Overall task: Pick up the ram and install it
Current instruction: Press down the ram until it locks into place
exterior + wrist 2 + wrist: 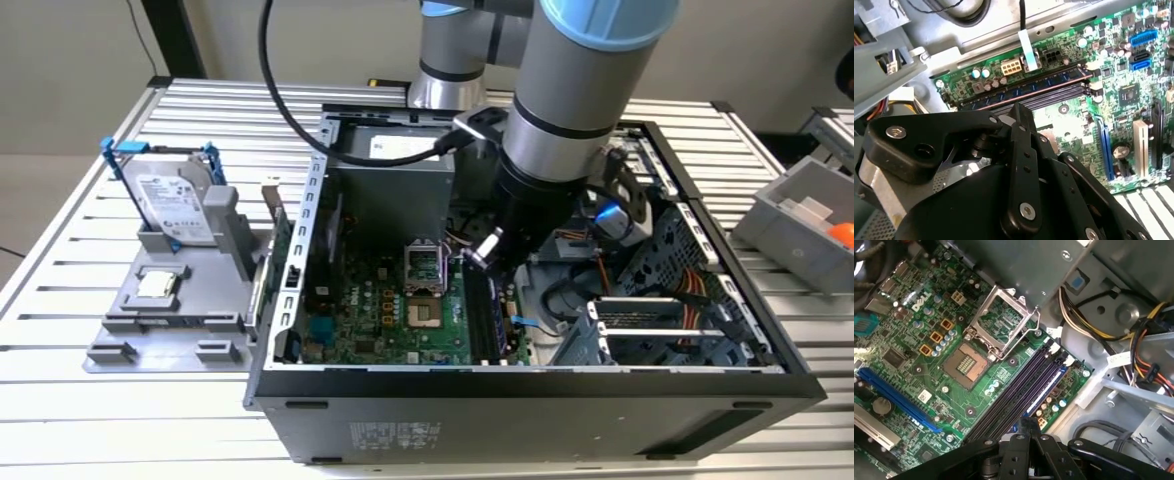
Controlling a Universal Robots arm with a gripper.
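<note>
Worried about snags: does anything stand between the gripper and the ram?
Nothing visible does. The gripper hangs just over the memory slots, where the ram lies in the outermost slot.

Exterior view: bright, even light from overhead, the slatted table point(160, 400) pale and nearly shadowless, the inside of the computer case point(534, 400) darker beneath the arm point(574, 110), with soft overall definition. Second wrist view: the motherboard point(1114, 100) well lit and fairly sharp, white glare on the bare metal panel point(1004, 30), the black gripper point(1021, 122) close to the lens, soft, with small highlights on its screw heads. First wrist view: moderate light, crisp on the motherboard, glints on the socket frame point(999, 322), and the gripper a dark, blurred mass.
</note>
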